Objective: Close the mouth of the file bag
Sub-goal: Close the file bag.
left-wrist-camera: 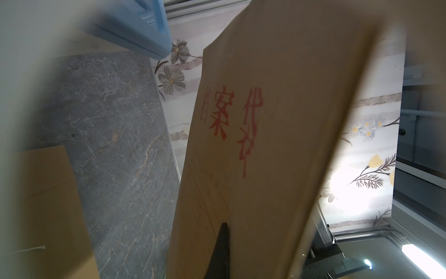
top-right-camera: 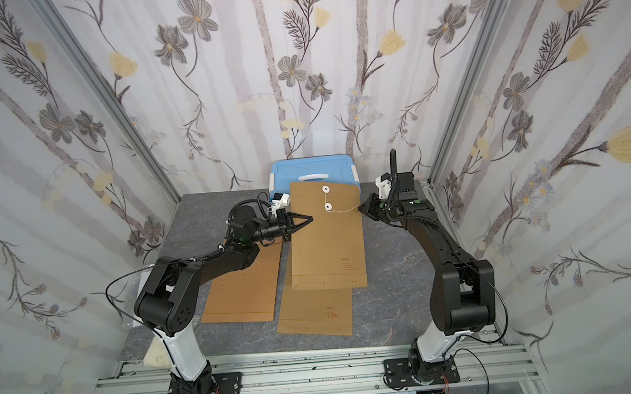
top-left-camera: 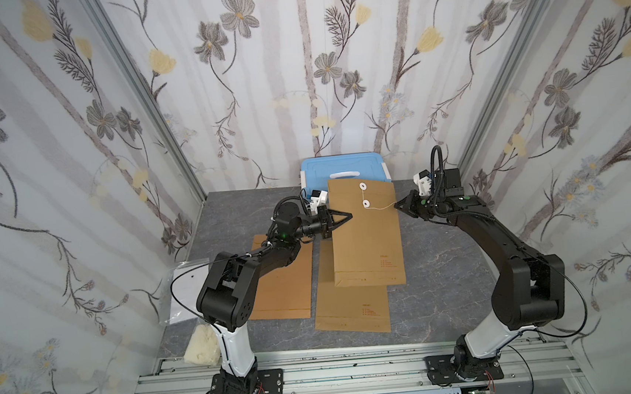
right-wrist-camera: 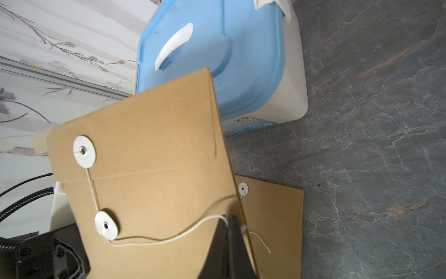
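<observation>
Grey marble-look tabletop [top-left-camera: 439,273] in floral-walled booth [top-left-camera: 277,74] — left hand [top-left-camera: 348,215] tight on file bag [top-left-camera: 367,240], right hand [top-left-camera: 398,205] (closed) on its string [top-left-camera: 382,207]

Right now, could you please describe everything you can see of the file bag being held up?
The file bag is flat brown kraft paper, with small red print near its bottom and large red characters underneath. Its flap is folded down. A white string runs from the flap's white disc to the lower disc, then slack to the shut right hand. The shut left hand pinches the bag's left edge, holding its mouth end raised.
</observation>
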{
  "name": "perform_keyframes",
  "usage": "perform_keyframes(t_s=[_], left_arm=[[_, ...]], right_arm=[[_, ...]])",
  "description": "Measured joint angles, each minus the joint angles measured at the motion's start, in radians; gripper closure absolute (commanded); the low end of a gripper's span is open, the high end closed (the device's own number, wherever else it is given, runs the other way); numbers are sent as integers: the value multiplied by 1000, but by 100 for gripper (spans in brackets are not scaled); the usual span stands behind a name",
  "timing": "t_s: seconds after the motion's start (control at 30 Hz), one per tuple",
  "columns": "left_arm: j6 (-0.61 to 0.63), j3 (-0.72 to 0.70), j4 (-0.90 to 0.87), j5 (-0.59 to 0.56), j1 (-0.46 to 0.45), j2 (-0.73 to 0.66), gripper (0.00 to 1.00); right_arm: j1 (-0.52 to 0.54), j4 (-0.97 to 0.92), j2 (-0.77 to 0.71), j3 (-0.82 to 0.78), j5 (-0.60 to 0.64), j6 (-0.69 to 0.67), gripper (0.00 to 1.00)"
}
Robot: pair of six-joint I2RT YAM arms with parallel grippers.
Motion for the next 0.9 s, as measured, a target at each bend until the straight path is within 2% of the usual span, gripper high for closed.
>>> perform_keyframes(t_s=[0.6,0.7,0.9], left_arm=[[-39,0,39,12,-13,20,100],[-2,0,-18,20,-17,16,100],[161,-25,-210,16,-45,-51,100]], right_arm=[[-32,-16,40,49,6,-19,100],[-33,-38,51,82,13,-24,100],[-33,-91,96,150,20,-39,100]])
